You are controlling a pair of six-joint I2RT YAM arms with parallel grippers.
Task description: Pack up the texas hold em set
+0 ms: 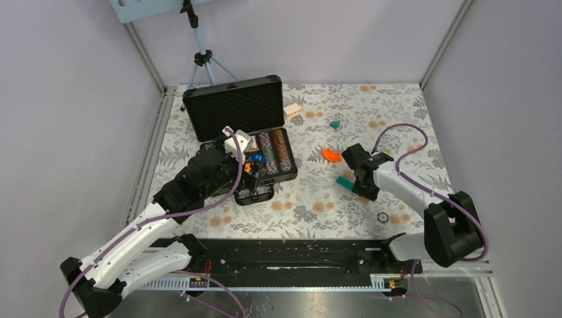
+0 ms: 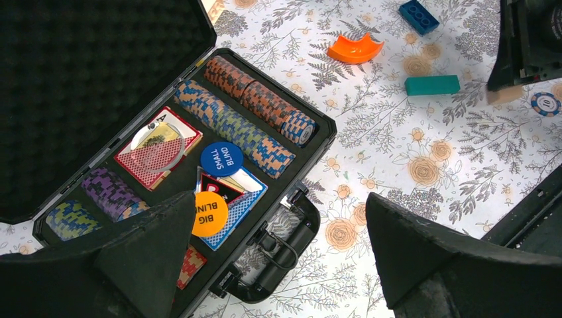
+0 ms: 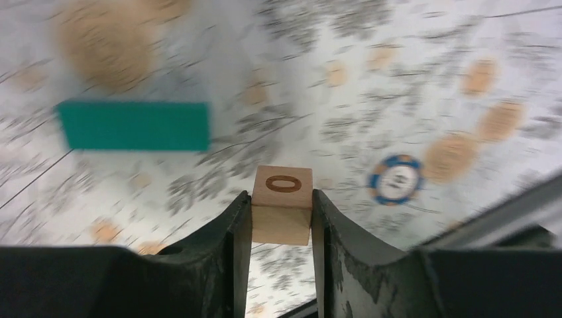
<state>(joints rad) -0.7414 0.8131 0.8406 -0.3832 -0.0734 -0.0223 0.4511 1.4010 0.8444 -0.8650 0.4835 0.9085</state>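
Note:
The texas hold em set's black briefcase (image 1: 233, 106) lies open at the table's back left, with its foam-lined lid (image 2: 86, 86) raised. Its tray (image 2: 323, 136) holds rows of striped chips (image 2: 258, 103), card decks (image 2: 158, 151), a blue SMALL BLIND disc (image 2: 221, 159) and an orange BIG BLIND disc (image 2: 209, 213). My left gripper (image 2: 280, 205) hangs open above the case's front edge and handle (image 2: 295, 238), holding nothing. My right gripper (image 3: 281, 212) is shut on a small wooden cube (image 3: 282, 199) marked "0", above the table. A loose blue-and-white chip (image 3: 396, 179) lies on the table beyond it.
On the floral table lie an orange curved block (image 1: 331, 155), a teal block (image 1: 344, 181) next to the right gripper (image 1: 366, 189), a blue brick (image 2: 418, 16) and a tan block (image 1: 292, 110) by the lid. A tripod (image 1: 202, 56) stands behind the case.

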